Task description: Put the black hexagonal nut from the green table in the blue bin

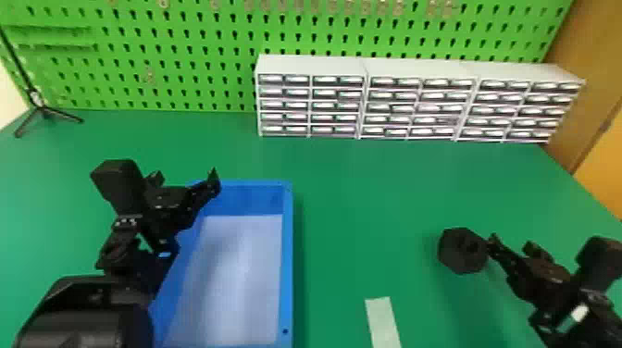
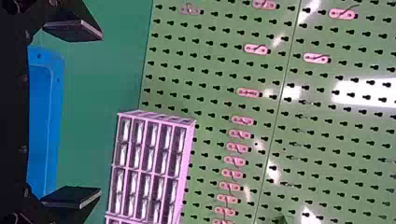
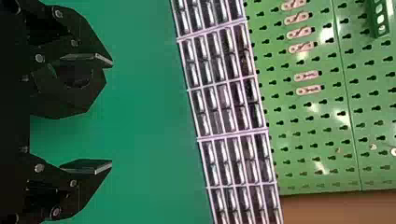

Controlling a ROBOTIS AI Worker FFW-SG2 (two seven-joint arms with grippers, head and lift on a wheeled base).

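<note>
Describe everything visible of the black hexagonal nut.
The black hexagonal nut is a thick six-sided piece with a round hole; its material is unclear. It sits on the green table, to the right of the blue bin. The open right gripper partly covers it in the right wrist view; contact cannot be confirmed.

The place looks like a workshop or a workshop-like lab; which of the two cannot be told. Behind a broad green table (image 1: 361,194) stands a green pegboard (image 1: 194,60) with rows of keyhole slots, and the left wrist view shows small pinkish tags (image 2: 242,121) fixed across it. White cabinets (image 1: 419,99) of small drawers, the sort used for sorting parts, line the table's far edge. A thin black tripod stand (image 1: 42,110) sits at the far left.
</note>
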